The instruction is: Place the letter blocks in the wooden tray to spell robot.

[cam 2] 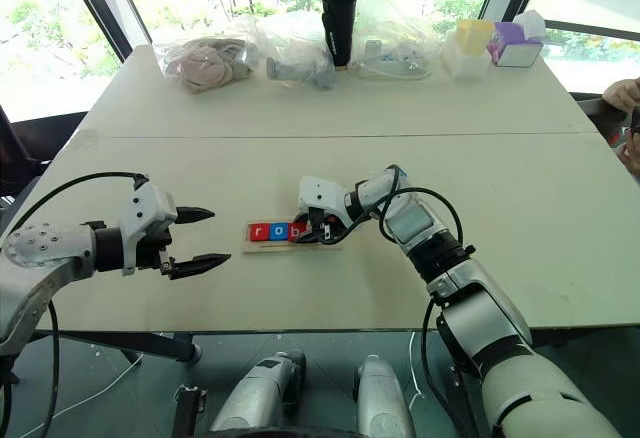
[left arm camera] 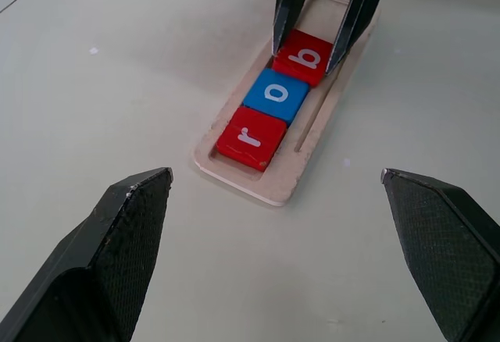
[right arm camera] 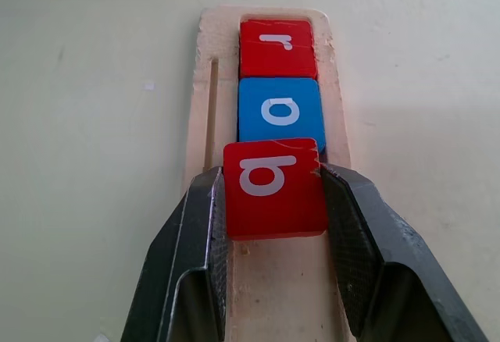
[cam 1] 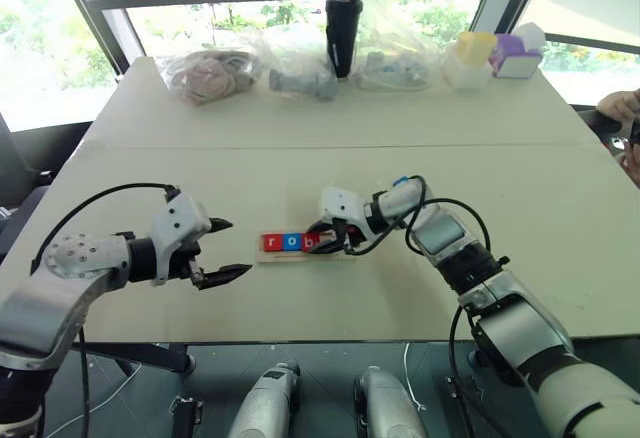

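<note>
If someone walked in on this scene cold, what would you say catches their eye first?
Most likely the wooden tray at the middle of the near table, with a red r block and a blue o block already lying in it. Next to them the right gripper is shut on the red b block, tilted over the third place. The left gripper hangs open beside the tray's r end.

Bright daylight from overexposed windows [cam 1: 30, 38] behind.
</note>
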Robot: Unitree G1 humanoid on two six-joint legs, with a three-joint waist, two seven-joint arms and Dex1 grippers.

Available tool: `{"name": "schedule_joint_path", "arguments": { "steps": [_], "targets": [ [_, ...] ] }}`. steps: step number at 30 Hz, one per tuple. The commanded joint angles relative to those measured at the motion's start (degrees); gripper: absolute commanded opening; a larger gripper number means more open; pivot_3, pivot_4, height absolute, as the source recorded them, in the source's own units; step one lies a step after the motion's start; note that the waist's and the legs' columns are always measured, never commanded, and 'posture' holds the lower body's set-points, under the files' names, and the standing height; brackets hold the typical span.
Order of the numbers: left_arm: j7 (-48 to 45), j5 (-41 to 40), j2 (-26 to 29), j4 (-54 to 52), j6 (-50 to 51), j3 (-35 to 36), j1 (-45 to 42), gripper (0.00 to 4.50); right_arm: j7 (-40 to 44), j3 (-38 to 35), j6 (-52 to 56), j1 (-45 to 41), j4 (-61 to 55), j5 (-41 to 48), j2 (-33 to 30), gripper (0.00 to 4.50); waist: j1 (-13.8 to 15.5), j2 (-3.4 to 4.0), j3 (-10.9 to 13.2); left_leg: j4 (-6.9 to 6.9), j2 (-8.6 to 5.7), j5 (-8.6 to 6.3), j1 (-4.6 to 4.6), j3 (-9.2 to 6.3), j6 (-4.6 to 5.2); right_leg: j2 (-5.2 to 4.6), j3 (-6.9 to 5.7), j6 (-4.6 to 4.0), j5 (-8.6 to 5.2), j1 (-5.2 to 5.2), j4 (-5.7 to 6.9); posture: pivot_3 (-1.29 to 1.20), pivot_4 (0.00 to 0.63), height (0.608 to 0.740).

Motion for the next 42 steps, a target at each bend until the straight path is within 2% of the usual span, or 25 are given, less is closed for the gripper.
{"name": "schedule_joint_path", "arguments": {
  "steps": [1, 22, 28, 29, 36, 42],
  "targets": [
    [0.31, 0.34, -0.19, -1.28, -0.85, 0.22, -0.9, 4.5, -0.58, -1.31, 0.03, -2.26, 0.1, 0.08, 1.23, 1.16, 0.01, 0.0, 0.0, 0.0, 0.0, 0.0, 0.0, 0.0, -0.01, 0.0, 0.0, 0.0, 0.0, 0.0, 0.0, 0.0, 0.15, 0.74],
    [0.03, 1.73, -1.35, -0.11, -1.75, -0.78, -1.84, 4.5, -1.18, -1.91, 2.14, -1.27, -0.86, 0.45, 1.7, 1.16, 0.03, 0.0, 0.0, -0.01, 0.23, 0.1, 0.0, 0.0, -0.16, 0.33, 0.01, -0.23, 0.14, -0.06, 0.01, 0.0, 0.15, 0.74],
    [-0.05, 2.19, -1.69, 0.08, -1.93, -0.84, -1.96, 4.5, -2.09, -2.16, 2.65, -1.16, -1.15, 0.65, 2.55, 4.12, 0.02, 0.0, 0.0, -0.02, 0.24, 0.1, 0.0, 0.0, -0.17, 0.33, 0.01, -0.23, 0.14, -0.06, 0.01, 0.0, 0.15, 0.74],
    [-0.05, 2.26, -1.71, 0.13, -1.96, -0.85, -1.96, 4.5, -2.71, -2.55, 2.79, -1.23, -1.39, 0.78, 2.76, 4.49, 0.03, 0.0, 0.0, -0.02, 0.24, 0.1, 0.0, 0.0, -0.17, 0.32, 0.01, -0.23, 0.14, -0.06, 0.01, 0.0, 0.15, 0.74],
    [0.01, 2.28, -1.58, 0.17, -2.03, -0.83, -1.99, 4.5, -6.17, -7.05, 3.86, -1.29, -5.46, 1.64, 0.87, 4.49, 0.2, 0.0, 0.0, -0.02, 0.24, 0.1, 0.0, 0.0, -0.18, 0.33, 0.01, -0.24, 0.15, -0.06, 0.01, 0.0, 0.15, 0.74],
    [-0.38, 2.29, -1.36, 0.65, -2.1, -0.99, -2.25, 4.5, -6.81, -6.76, 2.07, 2.55, -11.6, -0.42, -4.74, 4.49, 0.23, 0.0, 0.0, -0.02, 0.24, 0.1, 0.0, 0.0, -0.18, 0.28, 0.01, -0.25, 0.15, -0.06, 0.01, 0.0, 0.15, 0.74]
  ]
}}
